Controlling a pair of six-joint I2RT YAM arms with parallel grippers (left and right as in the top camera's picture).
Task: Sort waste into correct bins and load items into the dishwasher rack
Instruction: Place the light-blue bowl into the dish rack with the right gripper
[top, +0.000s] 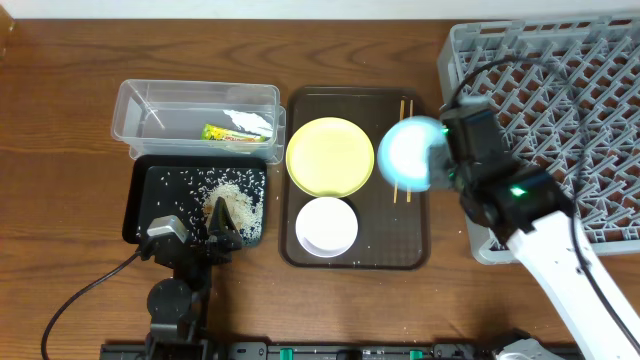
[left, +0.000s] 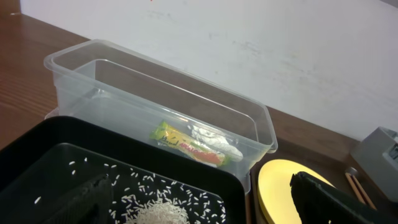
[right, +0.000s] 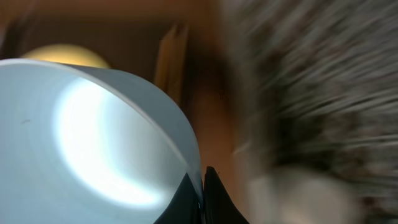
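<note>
Grip matters here: the right hand (right: 202, 196) is pinching the rim of the small light-blue bowl (top: 408, 152) and carrying it tilted on edge, probably so it can stand upright in the large grey lattice plastic rack (top: 560, 90) just beside the hand's outer side. Thin wooden chopsticks (top: 403, 120) are lying beneath the bowl. The left hand (top: 222, 222), fingers spread, is hovering over whitish rice grains (top: 240, 195) on the flat black tray (top: 140, 205).

We see right fingers (top: 448, 150) clamped on the light-blue bowl (top: 408, 153), tilted, over the chopsticks (top: 405, 108) on the brown tray (top: 385, 230). Yellow plate (top: 330, 157) and white bowl (top: 326, 226) sit on that tray. Wrapper (top: 228, 133) in clear tub (top: 135, 105); rice (top: 235, 195) on black tray (top: 150, 215).
</note>
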